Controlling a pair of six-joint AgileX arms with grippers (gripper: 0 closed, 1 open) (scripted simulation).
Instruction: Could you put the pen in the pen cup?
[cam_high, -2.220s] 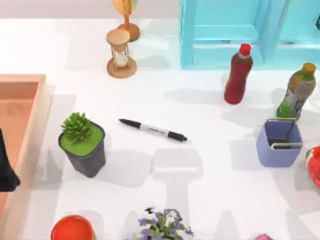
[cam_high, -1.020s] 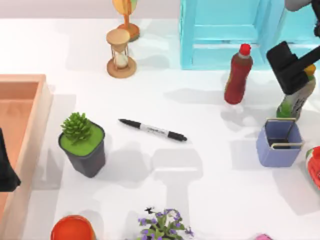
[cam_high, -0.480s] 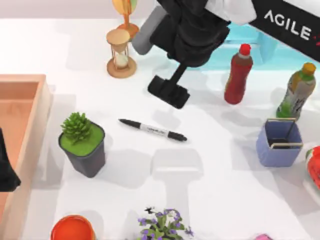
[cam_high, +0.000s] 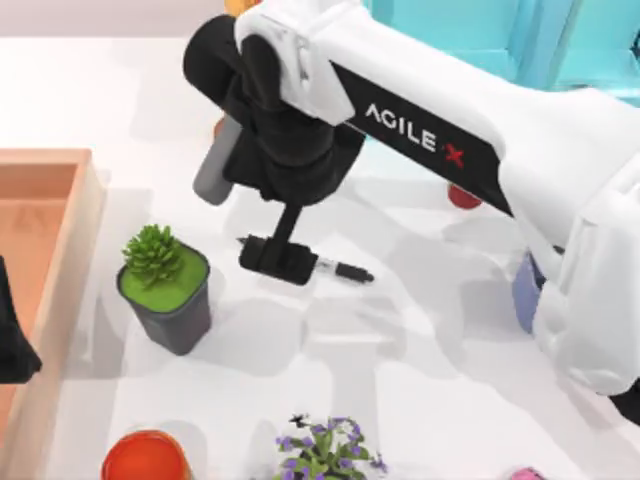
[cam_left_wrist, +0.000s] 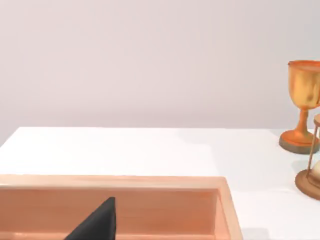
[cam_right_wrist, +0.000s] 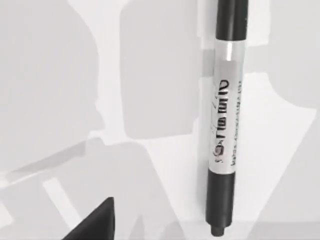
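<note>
1. The right gripper (cam_high: 279, 259) hovered over the pen (cam_high: 345, 270), which lay flat mid-tabletop; whether its jaws were spread, I cannot tell.
2. Judged risk: an off-centre descent could roll the pen away.
3. The potted succulent (cam_high: 165, 285) stood near; the pen cup (cam_high: 522, 292) sat by the tabletop's right edge, beneath the arm.
4. The left gripper (cam_high: 12, 345) was parked over the wooden tray (cam_high: 60, 165).

Our right arm (cam_high: 440, 130) is mostly chunky white shell with "AGILE X" printed in white on a black stripe, the X in red. Toward the wrist we go matte black, with a grey cylinder sticking off the side and a black right gripper (cam_high: 278, 259).
</note>
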